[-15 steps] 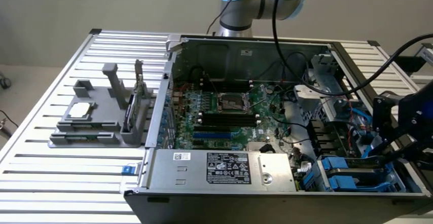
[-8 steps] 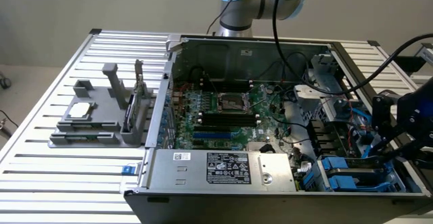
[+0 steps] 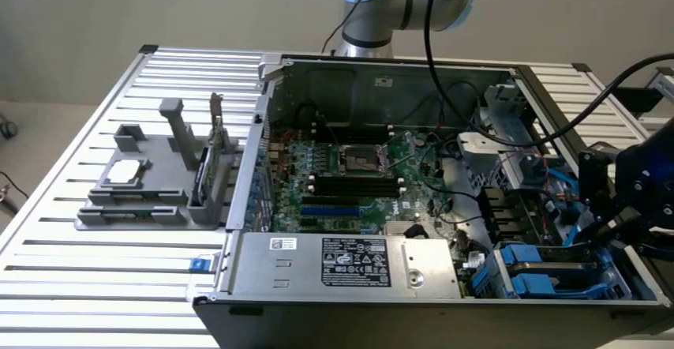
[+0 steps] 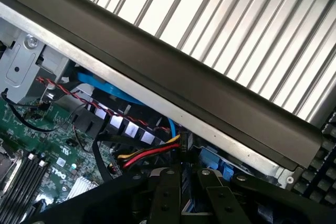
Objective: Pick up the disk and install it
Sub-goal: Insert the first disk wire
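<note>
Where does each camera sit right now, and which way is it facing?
Exterior view: off the arm, raised, looking down into the open computer case on the slatted table; the arm shows behind the case, and the gripper is over the case's corner at the exterior view's right.
Wrist view: on the wrist, looking past the gripper, across the motherboard and over a case wall to the table.
Shared: gripper, motherboard, case, table.

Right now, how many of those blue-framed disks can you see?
2: the disks are in the computer case's corner at the exterior view's lower right, close by the claw. Others may be hidden under cables or the arm.
</note>
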`<state>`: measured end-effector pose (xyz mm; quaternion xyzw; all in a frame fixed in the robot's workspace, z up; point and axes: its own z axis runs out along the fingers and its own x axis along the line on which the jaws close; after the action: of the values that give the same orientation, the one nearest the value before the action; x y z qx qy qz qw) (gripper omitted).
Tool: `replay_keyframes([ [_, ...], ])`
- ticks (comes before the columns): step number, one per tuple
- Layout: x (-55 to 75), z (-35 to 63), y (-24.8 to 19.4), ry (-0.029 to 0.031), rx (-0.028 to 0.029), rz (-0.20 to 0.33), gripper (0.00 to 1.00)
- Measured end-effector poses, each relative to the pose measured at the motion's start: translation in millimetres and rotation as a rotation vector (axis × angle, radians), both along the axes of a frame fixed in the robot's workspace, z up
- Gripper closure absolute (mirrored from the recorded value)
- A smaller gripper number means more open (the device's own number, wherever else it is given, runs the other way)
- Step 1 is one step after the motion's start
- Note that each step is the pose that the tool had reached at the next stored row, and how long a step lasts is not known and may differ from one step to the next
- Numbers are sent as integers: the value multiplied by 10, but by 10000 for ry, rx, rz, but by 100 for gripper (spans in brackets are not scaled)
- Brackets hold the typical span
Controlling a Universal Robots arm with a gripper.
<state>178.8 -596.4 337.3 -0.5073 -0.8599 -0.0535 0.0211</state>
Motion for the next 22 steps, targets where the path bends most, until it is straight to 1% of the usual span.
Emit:
replay_keyframes([
  [6, -2, 0, 11, 0, 5, -27, 84],
  [11, -34, 6, 20, 0, 28, -34, 84],
  [13, -68, 22, 26, -1, 30, -42, 84],
  [18, -118, 101, 33, 0, 31, -94, 84],
  [20, -129, 108, 34, 13, 40, -121, 84],
  [22, -140, 109, 33, 46, 42, -163, 84],
])
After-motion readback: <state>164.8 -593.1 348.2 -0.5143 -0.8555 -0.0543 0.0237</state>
